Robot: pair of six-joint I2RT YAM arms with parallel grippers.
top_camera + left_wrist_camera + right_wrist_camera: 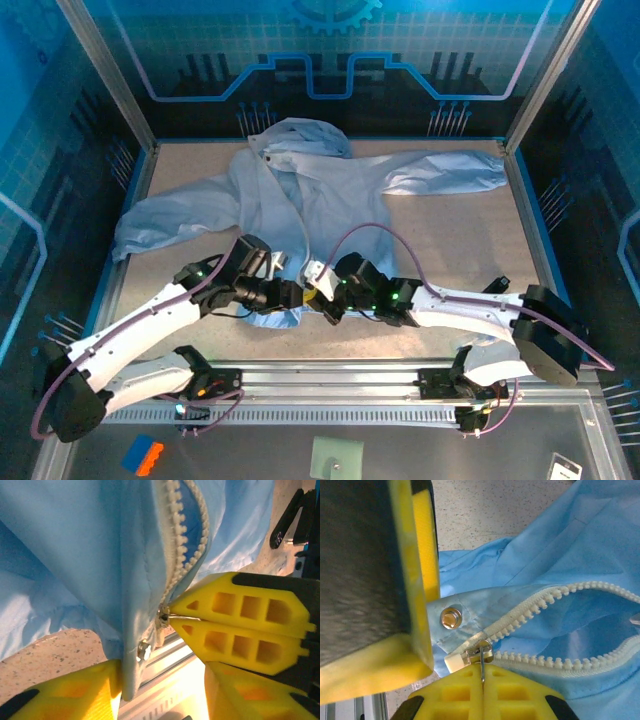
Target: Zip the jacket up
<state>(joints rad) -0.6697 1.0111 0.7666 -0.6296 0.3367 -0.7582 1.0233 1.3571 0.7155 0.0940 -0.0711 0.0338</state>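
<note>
Large pale blue crinkly hooded jacket spread across speckled worktop, hood far. At near hem, yellow right fingers clamped together on metal zipper pull; white zipper teeth parted beyond. Yellow left fingers apart, one touching hem corner by silver snap.
</note>
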